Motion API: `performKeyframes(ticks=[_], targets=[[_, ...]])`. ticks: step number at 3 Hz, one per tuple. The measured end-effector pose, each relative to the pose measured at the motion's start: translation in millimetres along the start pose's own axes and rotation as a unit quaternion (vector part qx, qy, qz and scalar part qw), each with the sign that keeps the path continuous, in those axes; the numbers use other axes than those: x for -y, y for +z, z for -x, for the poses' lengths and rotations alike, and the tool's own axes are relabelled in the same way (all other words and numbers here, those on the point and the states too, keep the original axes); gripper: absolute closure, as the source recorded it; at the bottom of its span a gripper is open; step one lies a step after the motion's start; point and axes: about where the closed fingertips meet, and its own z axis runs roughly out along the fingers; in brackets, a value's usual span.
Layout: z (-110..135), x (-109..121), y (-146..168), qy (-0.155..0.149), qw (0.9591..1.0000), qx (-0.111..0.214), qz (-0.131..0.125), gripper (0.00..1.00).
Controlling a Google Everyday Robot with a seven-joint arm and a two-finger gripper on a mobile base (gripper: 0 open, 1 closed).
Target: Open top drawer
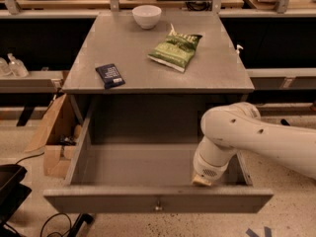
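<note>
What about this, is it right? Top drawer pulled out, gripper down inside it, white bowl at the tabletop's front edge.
One slip: the camera view shows the white bowl at the back edge of the tabletop, not the front. The top drawer is pulled out, with the gripper down inside it.

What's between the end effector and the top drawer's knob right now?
Only the front panel, in the camera view: the end effector sits inside the open top drawer just behind it; the knob is on its outer face.
</note>
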Motion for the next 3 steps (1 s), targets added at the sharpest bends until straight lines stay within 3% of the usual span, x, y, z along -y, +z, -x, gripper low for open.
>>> performKeyframes(ticks=[1,3], targets=[[0.5,1.3,0.0,0.0,1.0,0.0,0.0,1.0],[-0.5,-0.1,0.6,0.0,1.0,-0.001,0.001,0.52]])
